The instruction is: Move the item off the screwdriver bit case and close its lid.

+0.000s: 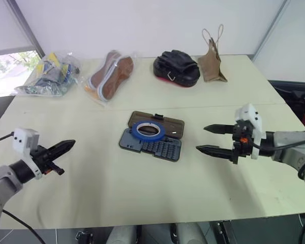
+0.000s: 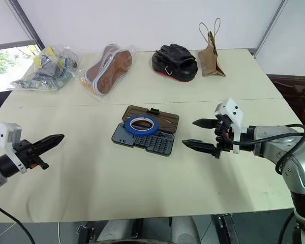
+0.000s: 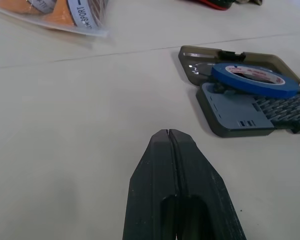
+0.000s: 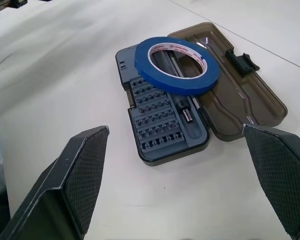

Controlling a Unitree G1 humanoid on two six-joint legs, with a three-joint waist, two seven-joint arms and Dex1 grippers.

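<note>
A: Starting nearest, what are the claws doing?
B: The left claw [image 1: 65,148] has its fingers pressed together, empty, low over the desk [image 1: 142,188]. The right claw [image 1: 207,139] is spread wide, aimed at the case and holding nothing.
A: And farther out?
B: The blue tape ring [image 1: 148,130] lies across the open screwdriver bit case [image 1: 152,145], overlapping the tray and the smoky lid [image 1: 172,126], which lies flat. Nothing's done yet: ring first, then the lid.

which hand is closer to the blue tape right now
Right. The right hand, open, sits just off the right side of the tape; the left hand, shut, is farther off on the left.
</note>
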